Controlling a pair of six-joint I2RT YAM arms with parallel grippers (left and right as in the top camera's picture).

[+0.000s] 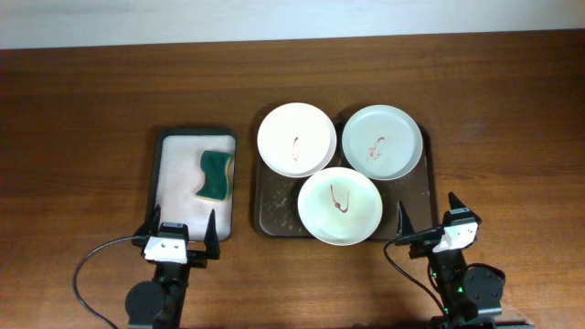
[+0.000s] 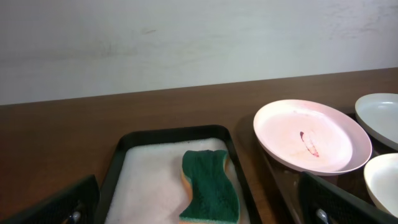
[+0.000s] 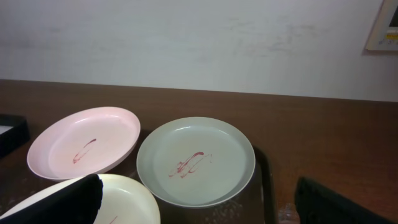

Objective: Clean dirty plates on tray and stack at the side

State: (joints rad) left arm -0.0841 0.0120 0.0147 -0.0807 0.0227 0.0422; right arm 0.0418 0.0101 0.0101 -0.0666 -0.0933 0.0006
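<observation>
My overhead looks straight down at the table (image 1: pixel 73 91); wrist views sit low, face the wall (image 2: pixel 186 43), share all three plates.

Bright, even light — soft shadows, no harsh glare — wrist views blur near the lens.

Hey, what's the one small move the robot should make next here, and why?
Probably reach the left gripper forward to the green sponge: it lies just ahead in the small black tray, the gripper is open and empty, and all three plates show red stains.
</observation>
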